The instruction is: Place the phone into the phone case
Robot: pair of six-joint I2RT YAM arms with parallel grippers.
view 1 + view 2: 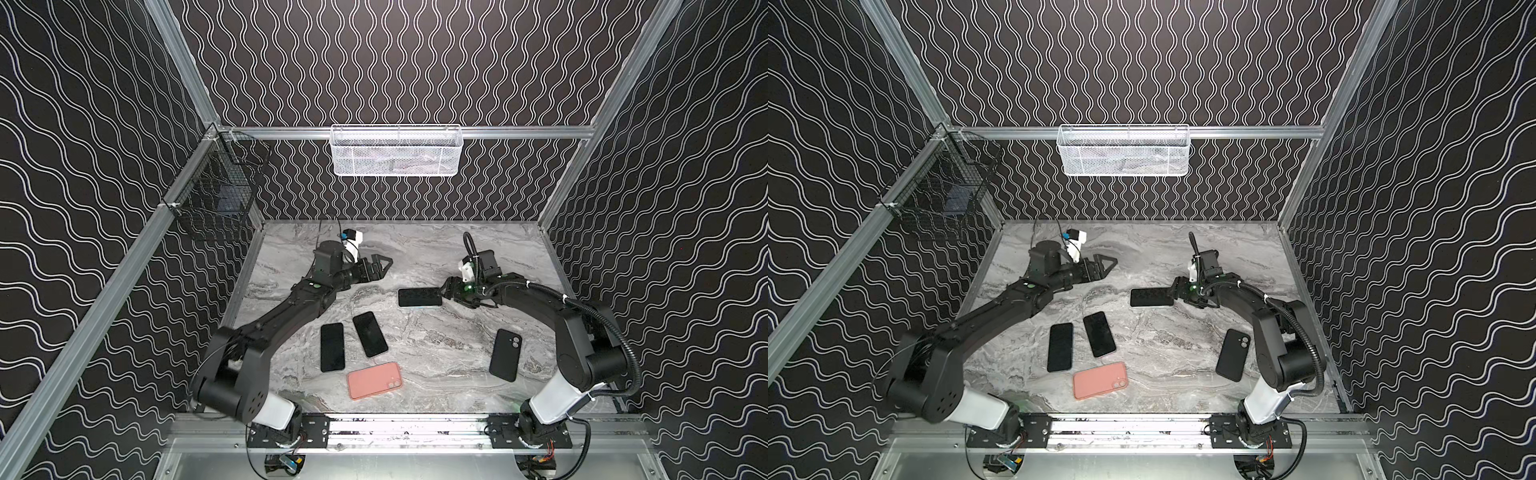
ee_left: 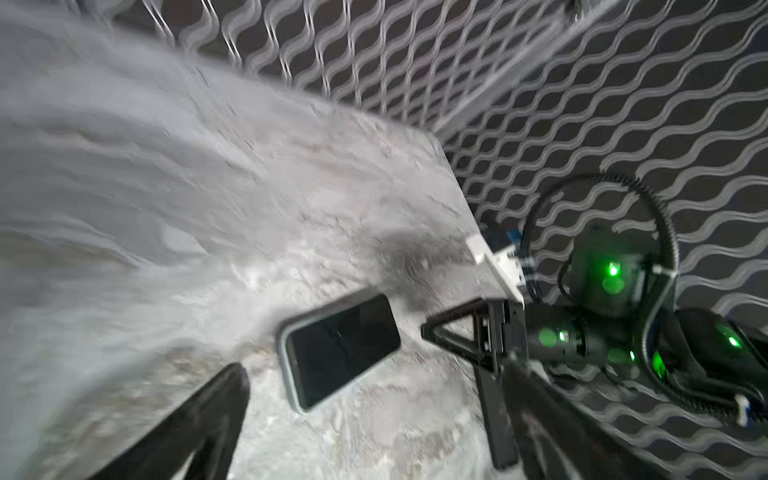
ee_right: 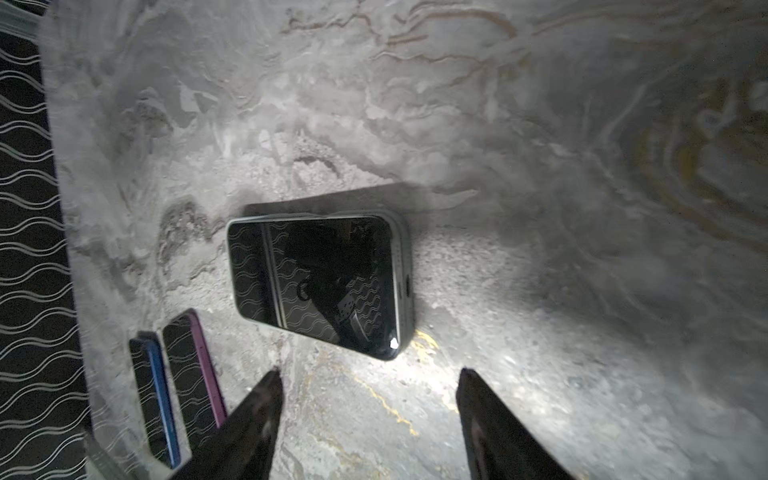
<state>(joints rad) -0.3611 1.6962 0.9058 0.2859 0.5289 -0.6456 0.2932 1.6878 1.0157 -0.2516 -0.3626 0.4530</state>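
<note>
Where top views hide it, right wrist view shows right fingers apart, phone untouched; left fingers spread.

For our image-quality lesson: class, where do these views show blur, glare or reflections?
Left wrist view: table smeared by motion blur, phone sharper. Right wrist view: its screen mirrors the wavy wall, with a bright patch on the table beside it. Both top views: sharp, evenly lit.

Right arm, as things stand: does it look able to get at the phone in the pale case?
Likely yes. The right gripper is open, fingers apart, facing the near short end of the phone in the pale case; only bare marble tabletop lies between.
</note>
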